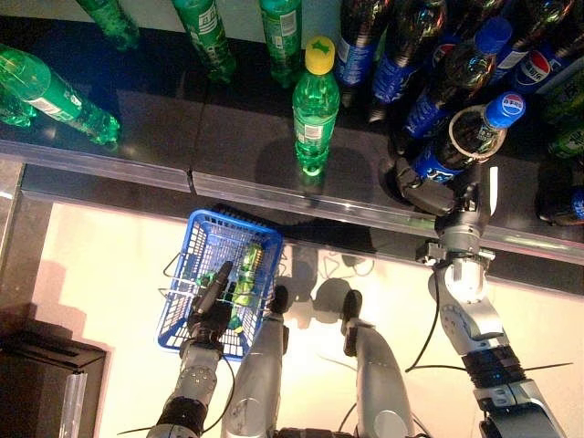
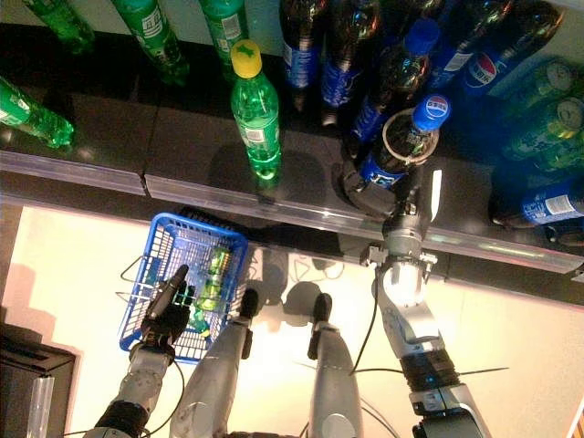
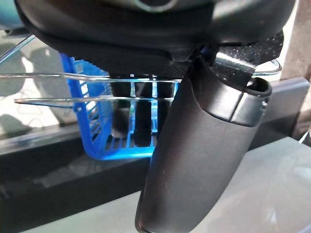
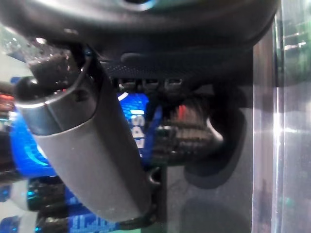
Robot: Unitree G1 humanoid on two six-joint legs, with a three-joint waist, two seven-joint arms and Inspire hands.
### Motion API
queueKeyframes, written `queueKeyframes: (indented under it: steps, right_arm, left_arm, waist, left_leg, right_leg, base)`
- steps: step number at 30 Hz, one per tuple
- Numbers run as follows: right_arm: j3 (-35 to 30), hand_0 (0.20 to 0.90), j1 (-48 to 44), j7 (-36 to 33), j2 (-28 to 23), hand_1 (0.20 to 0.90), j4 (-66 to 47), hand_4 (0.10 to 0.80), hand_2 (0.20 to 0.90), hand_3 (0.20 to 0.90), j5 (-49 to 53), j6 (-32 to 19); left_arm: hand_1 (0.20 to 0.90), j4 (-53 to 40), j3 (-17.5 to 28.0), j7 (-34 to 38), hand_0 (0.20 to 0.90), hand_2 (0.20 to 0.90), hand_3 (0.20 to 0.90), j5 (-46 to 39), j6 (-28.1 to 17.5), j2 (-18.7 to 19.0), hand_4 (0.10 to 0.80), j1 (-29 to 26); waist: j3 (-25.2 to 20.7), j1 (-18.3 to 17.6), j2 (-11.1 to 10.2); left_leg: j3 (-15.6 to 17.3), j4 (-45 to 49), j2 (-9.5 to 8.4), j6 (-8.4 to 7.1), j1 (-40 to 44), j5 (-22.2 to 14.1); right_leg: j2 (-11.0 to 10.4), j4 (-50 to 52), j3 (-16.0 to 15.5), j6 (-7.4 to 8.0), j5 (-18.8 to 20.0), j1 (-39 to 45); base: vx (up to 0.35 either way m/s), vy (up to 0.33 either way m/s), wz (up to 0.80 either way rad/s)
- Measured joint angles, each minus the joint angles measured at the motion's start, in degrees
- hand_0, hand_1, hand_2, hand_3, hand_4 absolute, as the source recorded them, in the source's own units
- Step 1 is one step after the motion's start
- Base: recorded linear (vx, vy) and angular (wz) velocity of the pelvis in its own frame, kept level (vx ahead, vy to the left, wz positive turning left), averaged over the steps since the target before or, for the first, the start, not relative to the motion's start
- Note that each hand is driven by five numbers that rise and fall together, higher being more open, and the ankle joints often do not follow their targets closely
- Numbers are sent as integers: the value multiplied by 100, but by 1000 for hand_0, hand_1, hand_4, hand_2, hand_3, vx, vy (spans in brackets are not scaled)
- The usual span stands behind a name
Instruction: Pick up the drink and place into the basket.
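My right hand (image 1: 427, 187) is on the dark shelf, its fingers open round the lower part of a dark cola bottle (image 1: 467, 135) with a blue cap and blue label. The bottle stands at the front of a row of like bottles. In the right wrist view the thumb (image 4: 90, 160) and open fingers (image 4: 187, 138) are around the blue label (image 4: 135, 121). My left hand (image 1: 212, 315) is shut on the thin wire handles (image 3: 73, 87) of the blue basket (image 1: 203, 226), which hangs low at the left, below the shelf. Green drinks (image 1: 246, 269) lie in the basket.
A green bottle with a yellow cap (image 1: 316, 105) stands alone mid-shelf. More green bottles (image 1: 55, 96) lie and stand at the left and back. Dark cola bottles (image 1: 392, 55) crowd the back right. The shelf's clear front lip (image 1: 274, 187) runs across. A dark box (image 1: 41, 383) sits lower left.
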Motion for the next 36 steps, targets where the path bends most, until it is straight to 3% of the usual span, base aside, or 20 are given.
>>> queueKeyframes:
  steps: [1, 2, 22, 31, 36]
  right_arm:
    - [0, 531, -32, -63, 23, 531, 2, 369, 531, 469, -1, 6]
    - [0, 300, -73, -137, 34, 300, 6, 100, 300, 200, -4, 10]
    - [-63, 300, -473, -1093, 198, 300, 210, 100, 300, 200, -364, 53]
    - [-72, 300, 129, -1823, 197, 300, 228, 100, 300, 200, -1432, 8]
    - [-301, 300, 699, -2020, 186, 300, 223, 100, 300, 200, -1858, -107]
  left_arm:
    - [300, 0, -32, 1, 300, 300, 200, 0, -1, 13, 100, -11]
    - [300, 0, -73, 1, 300, 300, 200, 0, -1, 37, 100, -31]
    - [300, 15, -131, 9, 300, 300, 200, -2, 0, 66, 100, -190]
    - [300, 15, -123, 9, 300, 300, 200, -2, 9, 67, 100, -75]
    - [300, 14, -66, 7, 300, 300, 200, -1, 94, 73, 100, 234]
  waist:
    - [0, 15, 0]
    - [0, 36, 0]
    - [3, 80, -6]
    - [13, 74, -17]
    - [14, 36, -18]
  left_leg:
    - [-1, 0, -7, 0, -12, 0]
    - [-2, 2, -13, 0, -42, 0]
    - [-6, 185, -66, 4, -298, -3]
    - [2, 181, -64, 6, -137, -4]
    - [27, -55, -38, 41, 393, -25]
  right_leg:
    - [0, 6, 0, 0, 0, -13]
    - [-1, 25, 1, -2, -2, -46]
    - [-30, 237, 40, -3, -40, -323]
    - [-27, 250, 51, -7, -36, -167]
    - [-10, 20, 55, 7, -26, 354]
  base:
    - [0, 0, 0]
    - [0, 0, 0]
    - [0, 0, 0]
    - [4, -2, 0]
    - [78, -26, -1]
